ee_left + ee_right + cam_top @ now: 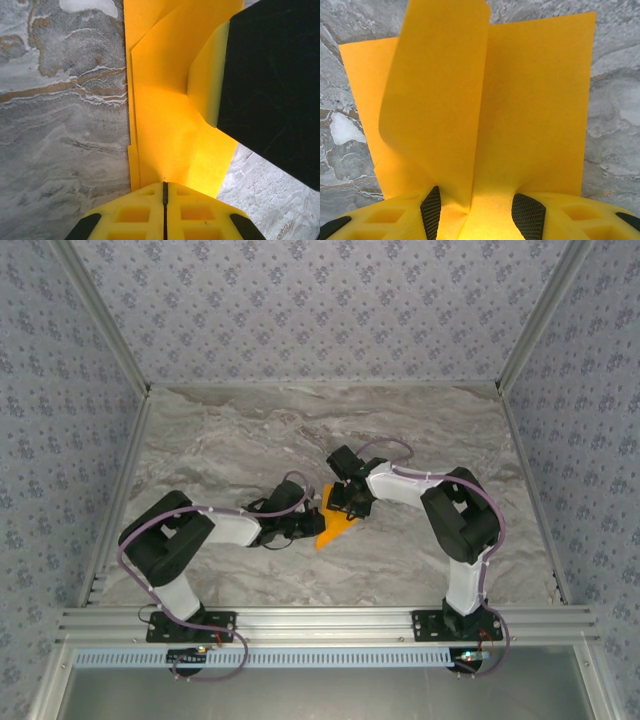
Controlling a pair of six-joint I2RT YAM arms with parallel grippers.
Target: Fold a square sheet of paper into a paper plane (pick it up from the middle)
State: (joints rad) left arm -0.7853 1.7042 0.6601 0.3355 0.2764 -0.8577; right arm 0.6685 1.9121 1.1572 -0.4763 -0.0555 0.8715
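Note:
The square sheet of paper is bright orange, folded into layers, and lies on the marble table between both grippers. My left gripper is shut, its yellow tips resting on the near part of the paper; I cannot tell if any paper is pinched. My right gripper stands open over the paper from the far side. One flap curls up between its fingers, untouched by the black pads. In the left wrist view, the right gripper's finger stands on the sheet.
The grey marble table stretches all round the paper. Aluminium frame rails run along the near edge, with patterned walls on three sides. Both arms' elbows sit near the front.

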